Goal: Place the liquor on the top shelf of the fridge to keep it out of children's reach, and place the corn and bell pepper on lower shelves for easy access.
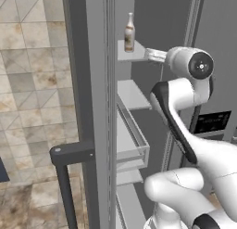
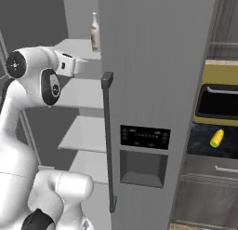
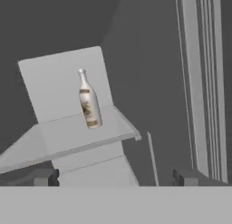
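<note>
Liquor [image 1: 129,33]: upright on the top shelf [image 1: 134,54] inside the fridge [image 2: 153,84] — near the shelf's edge, free of the claw.
Claw [image 3: 115,177]: released, jaws spread wide and empty, drawn back from the bottle.
Lower shelves [image 1: 132,94]: white panels stacked below.
Corn [image 2: 216,138]: lying on the dark tabletop [image 2: 200,140] right of the fridge — below a yellow toaster oven [image 2: 218,101].

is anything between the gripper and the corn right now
Yes. The corn lies on the dark counter right of the fridge, while the gripper is inside the fridge, facing the liquor. The closed grey fridge door stands between them.
</note>
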